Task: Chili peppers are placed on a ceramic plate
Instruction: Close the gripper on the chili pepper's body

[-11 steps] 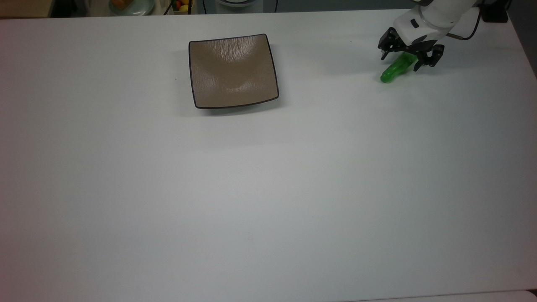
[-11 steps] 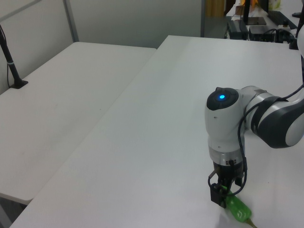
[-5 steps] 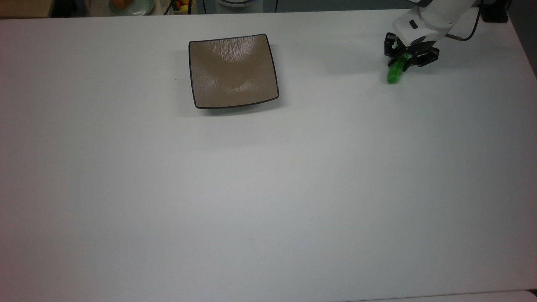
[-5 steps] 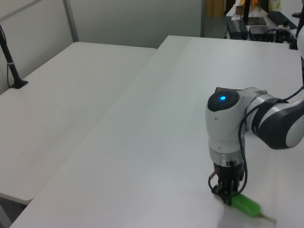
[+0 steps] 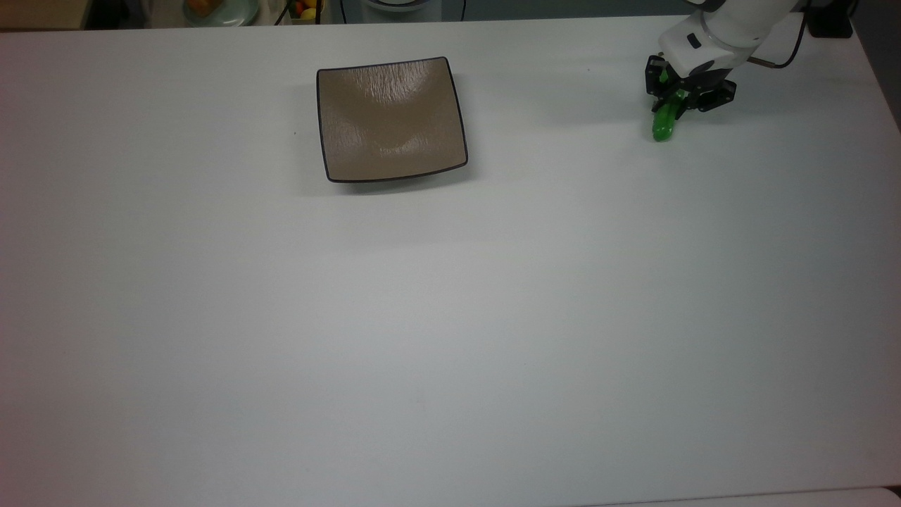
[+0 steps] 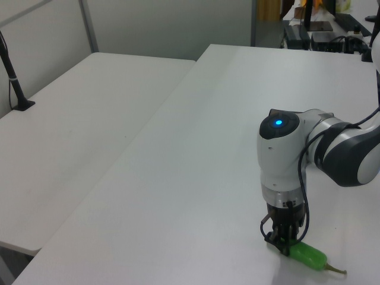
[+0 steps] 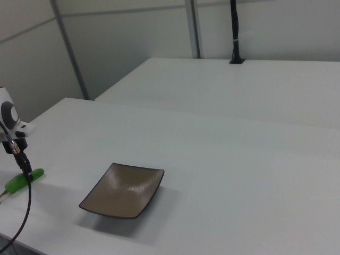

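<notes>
White tabletop (image 5: 450, 317) spreads across the top view, and going from the top view's left we first come to the ceramic plate (image 5: 391, 118), a square taupe-brown dish with a dark rim and upturned edges, resting bare on the surface in the upper middle. We see nothing lying on it.

Well apart from it, toward the top view's right corner, our gripper (image 5: 677, 98) hangs from the white arm (image 5: 732, 24) and points down at the table. Its black fingers are pressed together on the chili pepper (image 5: 664, 122), pinching the upper part of the glossy green body while the free end pokes out below them toward the top view's bottom.

In the left view we find the gripper (image 6: 284, 244) low at the left view's right side, under the wrist with its blue light (image 6: 277, 123). The pepper (image 6: 308, 256) stretches out from the closed fingers toward the left view's right, lying at table level, and ends in a short brownish stem (image 6: 336, 271).

In the right view the order flips: the pepper (image 7: 21, 180) sits at the right view's far left beside a dark cable (image 7: 24, 212), and the plate (image 7: 123, 190) lies further right, clearly separate from it. A second white table (image 7: 239, 90) stands behind.
</notes>
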You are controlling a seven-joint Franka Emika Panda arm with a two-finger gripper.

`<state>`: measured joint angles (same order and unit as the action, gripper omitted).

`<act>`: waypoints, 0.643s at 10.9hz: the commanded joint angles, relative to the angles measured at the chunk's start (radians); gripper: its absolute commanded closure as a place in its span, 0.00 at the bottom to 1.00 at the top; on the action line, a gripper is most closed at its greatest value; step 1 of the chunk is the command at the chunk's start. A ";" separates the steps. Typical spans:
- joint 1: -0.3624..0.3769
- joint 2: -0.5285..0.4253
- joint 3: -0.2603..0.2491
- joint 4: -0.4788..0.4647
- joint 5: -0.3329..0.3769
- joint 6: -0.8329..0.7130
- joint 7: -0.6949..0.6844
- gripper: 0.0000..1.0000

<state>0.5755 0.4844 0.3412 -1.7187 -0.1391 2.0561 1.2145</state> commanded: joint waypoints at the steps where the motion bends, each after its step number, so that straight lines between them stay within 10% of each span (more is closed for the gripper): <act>1: -0.003 -0.017 0.001 -0.021 -0.028 0.030 0.017 0.98; 7: -0.046 -0.110 0.002 -0.015 -0.014 0.009 -0.096 0.98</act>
<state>0.5599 0.4395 0.3412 -1.7097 -0.1478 2.0562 1.1813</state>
